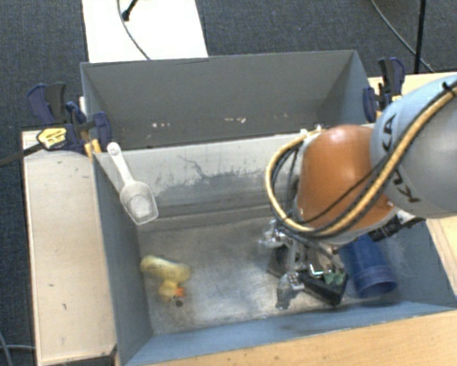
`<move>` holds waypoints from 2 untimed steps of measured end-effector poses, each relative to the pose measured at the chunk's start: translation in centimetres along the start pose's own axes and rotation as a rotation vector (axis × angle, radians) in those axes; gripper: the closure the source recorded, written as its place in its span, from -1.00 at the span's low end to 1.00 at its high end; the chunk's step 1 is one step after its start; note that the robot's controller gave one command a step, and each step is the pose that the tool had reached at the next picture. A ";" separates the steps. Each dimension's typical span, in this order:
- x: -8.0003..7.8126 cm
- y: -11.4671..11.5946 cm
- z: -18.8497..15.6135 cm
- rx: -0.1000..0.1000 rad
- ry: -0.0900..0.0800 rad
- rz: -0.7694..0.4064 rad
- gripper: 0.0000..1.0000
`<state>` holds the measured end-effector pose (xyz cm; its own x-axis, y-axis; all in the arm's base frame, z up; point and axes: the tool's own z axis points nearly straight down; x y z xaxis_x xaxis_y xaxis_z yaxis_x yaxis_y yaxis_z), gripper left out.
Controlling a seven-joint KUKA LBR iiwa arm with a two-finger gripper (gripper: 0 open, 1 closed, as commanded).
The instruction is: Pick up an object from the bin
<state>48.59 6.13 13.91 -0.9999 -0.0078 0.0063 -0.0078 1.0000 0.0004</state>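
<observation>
The grey metal bin (118,255) is viewed from above, and the arm (437,156) is brought in from the right of the frame. An orange cover (338,179) with looped cables (284,205) is carried at the wrist. The gripper (287,276) is set low over the bin floor, in the lower centre-right of the frame, above a bare patch of grey. Its state cannot be told, since wide or narrow is not readable from this angle.

A blue cup (369,267) is laid on its side in the lower right of the bin, just beside the gripper on the right. Its upper part is covered by the wrist. A small black piece (325,288) with a green spot is seen between gripper and cup. Whether it belongs to the robot or to the bin cannot be told.

A yellow rubber duck (167,275) is found on the lower left of the floor, well apart from the gripper. A clear plastic scoop (137,200) is leaned at the upper left of the bin, with its handle pointed toward the top corner and its bowl lower down.
</observation>
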 end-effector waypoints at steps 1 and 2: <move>-0.2 0.0 -0.4 -0.001 -0.008 0.002 -1.00; -2.5 -3.1 1.4 -0.001 -0.012 -0.097 -1.00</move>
<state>51.09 3.06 12.49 -0.9945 -0.1043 -0.0062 -0.1043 0.9945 0.0016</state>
